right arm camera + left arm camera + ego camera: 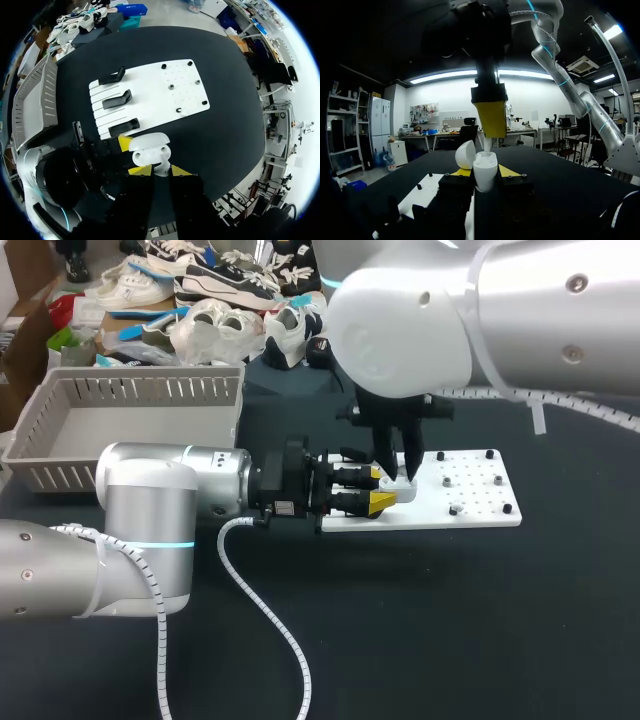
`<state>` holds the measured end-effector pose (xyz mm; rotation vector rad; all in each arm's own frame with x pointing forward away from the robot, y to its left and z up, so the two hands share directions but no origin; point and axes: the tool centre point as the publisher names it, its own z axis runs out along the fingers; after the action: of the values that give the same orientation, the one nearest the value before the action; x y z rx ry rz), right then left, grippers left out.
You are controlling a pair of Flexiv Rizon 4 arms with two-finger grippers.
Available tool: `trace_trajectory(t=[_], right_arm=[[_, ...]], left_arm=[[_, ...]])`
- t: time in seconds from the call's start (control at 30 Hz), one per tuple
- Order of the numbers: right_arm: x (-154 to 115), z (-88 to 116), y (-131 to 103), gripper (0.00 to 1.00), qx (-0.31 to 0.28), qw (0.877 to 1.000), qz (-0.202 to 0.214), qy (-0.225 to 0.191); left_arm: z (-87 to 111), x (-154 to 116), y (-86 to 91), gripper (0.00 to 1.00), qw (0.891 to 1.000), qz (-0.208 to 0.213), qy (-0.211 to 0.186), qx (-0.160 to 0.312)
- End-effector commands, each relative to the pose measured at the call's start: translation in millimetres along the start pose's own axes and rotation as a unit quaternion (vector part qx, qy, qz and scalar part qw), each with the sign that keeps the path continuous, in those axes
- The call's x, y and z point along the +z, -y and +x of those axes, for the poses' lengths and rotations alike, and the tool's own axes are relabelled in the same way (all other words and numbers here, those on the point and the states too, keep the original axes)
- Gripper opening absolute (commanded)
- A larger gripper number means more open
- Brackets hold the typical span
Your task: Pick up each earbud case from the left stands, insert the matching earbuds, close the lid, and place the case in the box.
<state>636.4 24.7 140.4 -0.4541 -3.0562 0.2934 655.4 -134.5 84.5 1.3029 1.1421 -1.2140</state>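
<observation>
step in hand: putting an earbud into the open case. by my reading the pick from the stand is done, while closing the lid and boxing the case are not.
left gripper (384, 490): clenched on the earbud case (485, 176), one yellow tip on each side of its body. it lies level over the left end of the white board (470, 490).
earbud case: held just above the board, near its front edge and left of its middle. its lid (464, 154) is swung open and tipped back, and its mouth faces up.
right gripper (161, 171): points straight down over the case and pinches a small white earbud (488, 145) between its tips.
earbud: its lower end is right at the case's mouth. i cannot tell whether it is already seated in its socket.
stands (117, 99): three black ones in a row along the board's left edge, with no case on them that i can see.
box (150, 390): grey slatted basket at the table's far left corner, well apart from the case.
next move: likely a short straight push down, with the earbud lined up with its socket and the left grip firm, and letting go only once it seats.
risk: a tilted earbud could jam at the rim or twist the case in the left tips.
</observation>
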Motion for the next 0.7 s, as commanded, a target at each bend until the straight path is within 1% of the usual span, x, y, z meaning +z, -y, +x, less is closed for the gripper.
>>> trace_trajectory(t=[0.03,0.7], right_arm=[[2.6,-2.8,-2.0,0.00,0.000,1.000,0.003,-0.001],[10.6,-5.8,0.2,0.00,0.004,1.000,0.012,-0.003]], left_arm=[[0.7,0.7,0.3,0.00,1.000,-0.002,0.000,0.001],[0.7,0.7,0.3,0.00,1.000,-0.002,0.000,0.001]])
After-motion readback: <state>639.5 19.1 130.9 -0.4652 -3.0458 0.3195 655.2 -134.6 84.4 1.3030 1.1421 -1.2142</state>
